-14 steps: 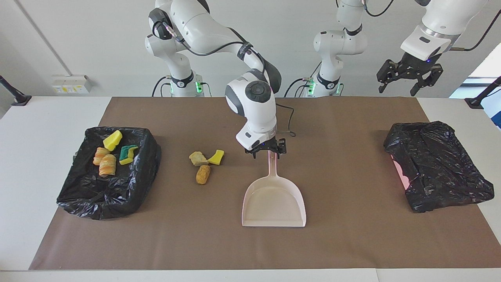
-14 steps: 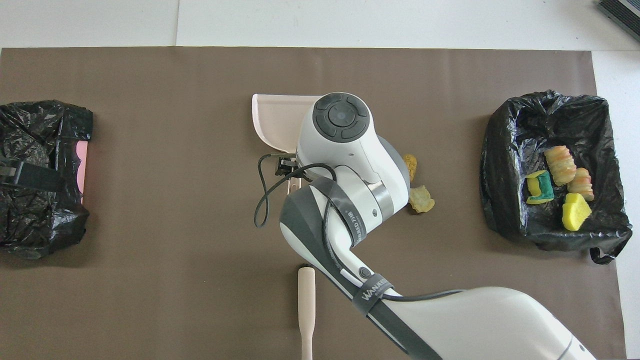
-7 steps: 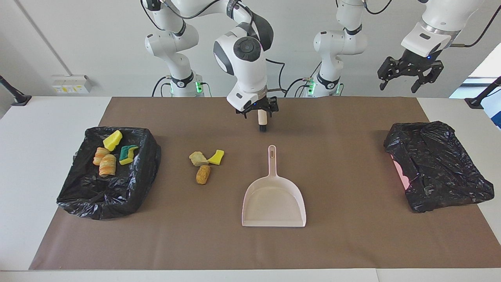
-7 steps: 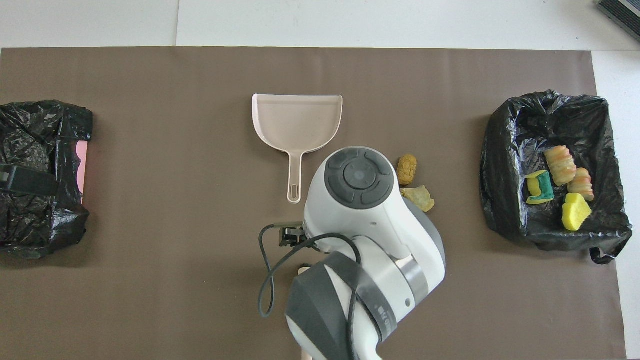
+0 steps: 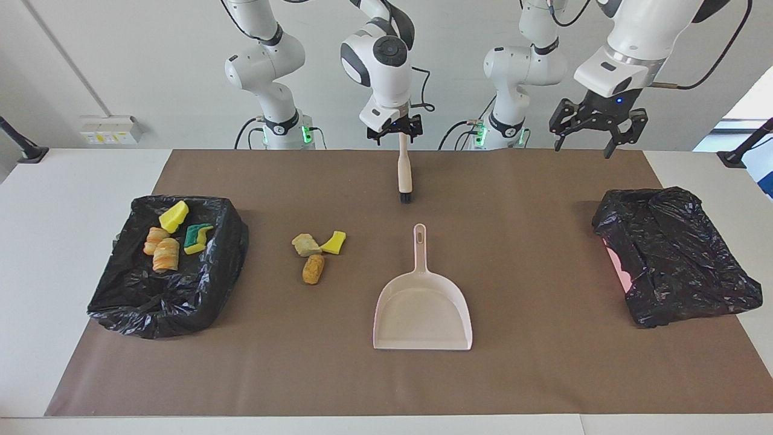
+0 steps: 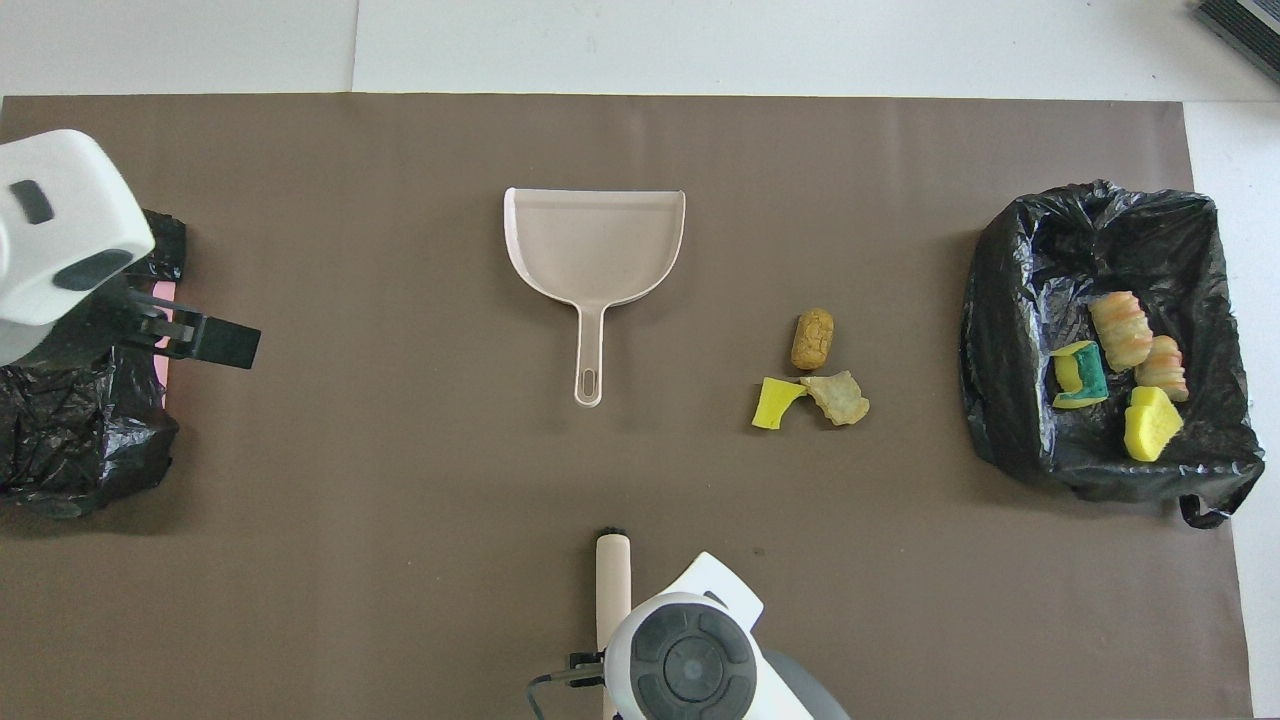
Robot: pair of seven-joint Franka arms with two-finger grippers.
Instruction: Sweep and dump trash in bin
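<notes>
The right gripper [image 5: 395,129] hangs over the brush [image 5: 404,172], just above the end of its handle. The fingers are open and not yet closed on the handle. The left gripper [image 5: 593,125] moves through the air with its fingers spread wide, near the closed black bag [image 5: 676,254] at the left arm's end of the table.

The trash is in two groups. Three loose scraps [image 5: 315,251] lie on the brown mat [image 5: 543,374]: a yellow sponge piece, a beige stone-like chunk and a tan bread-like lump, touching or almost touching each other. They are well apart from the right gripper, toward the right arm's end of the table. Four more pieces already lie in the open bin [image 5: 166,302] with its black liner. The pink dustpan [image 5: 421,311] lies flat on the mat beside the loose scraps, empty, its handle pointing toward the right gripper.

The scraps look light. I judge the sponge soft and a little springy, so the bristles may bounce it or roll it. The beige chunk seems stiffer, and the rounded lump could roll away sideways. They are better pushed than pinched. The stiff brush should be held firmly on its handle, and the dustpan by its long handle.
</notes>
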